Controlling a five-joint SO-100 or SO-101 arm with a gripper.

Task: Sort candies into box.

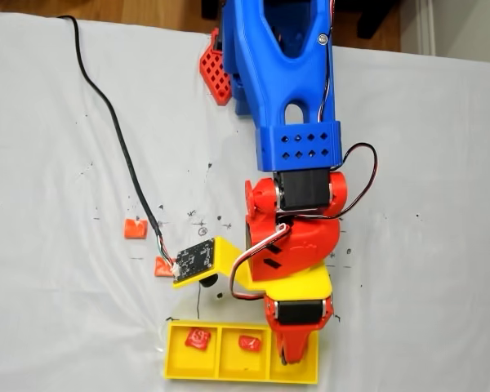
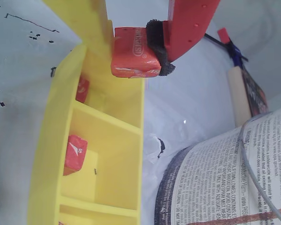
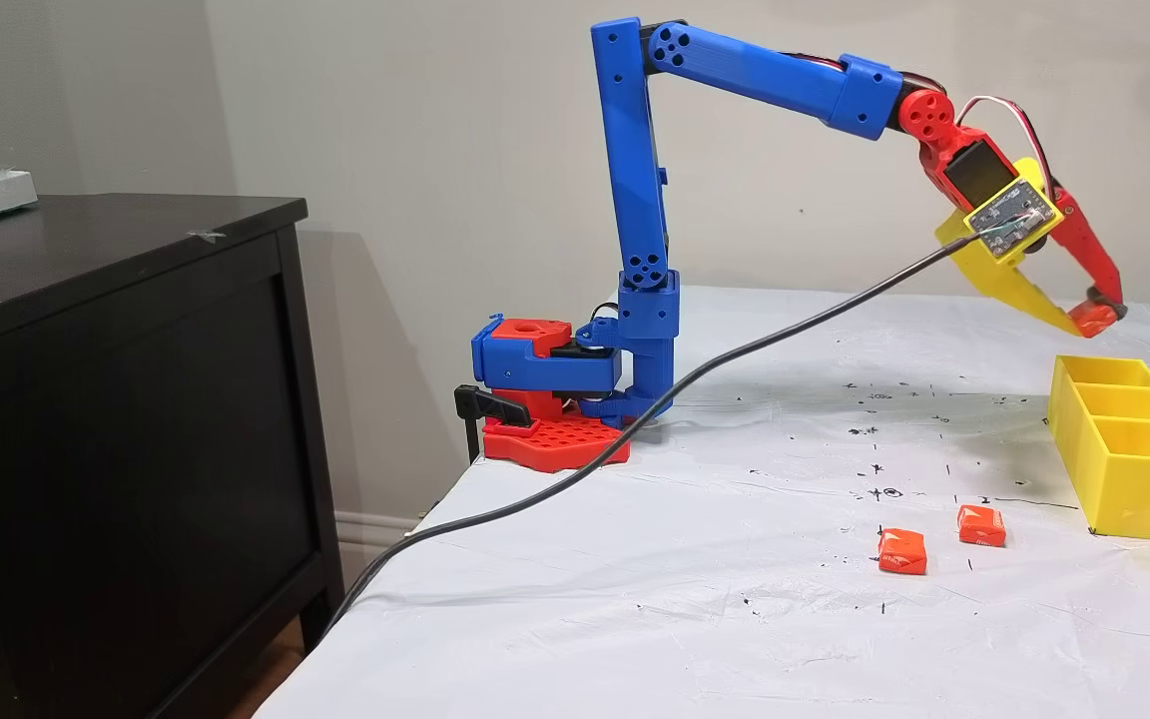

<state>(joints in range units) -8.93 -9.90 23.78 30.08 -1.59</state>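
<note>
Above the far end of the box (image 3: 1124,469), as a fixed view shows it, the gripper (image 3: 1094,320) hangs clear of the rim with one orange-red candy (image 3: 1096,321) pinched between its yellow finger and its red finger. The wrist view confirms the hold: the jaws are closed to the width of the sweet, the held candy (image 2: 133,52) is pressed against the yellow finger (image 2: 84,21) on the left and against a dark pad on the red finger (image 2: 189,21) on the right, and it sits over the yellow tray (image 2: 47,140). Three deeper red candies lie inside the tray, one (image 2: 75,153) in each compartment. From above, the tray (image 1: 188,366) sits at the near table edge, with a candy (image 1: 198,338) in the left compartment and another (image 1: 250,343) in the middle, while the gripper (image 1: 287,353) covers the right compartment. Two orange-red candies remain on the white table cover (image 1: 57,163), one (image 1: 135,228) well apart from the tray and one (image 1: 163,266) nearer it, beside the black cable (image 1: 114,122).
</note>
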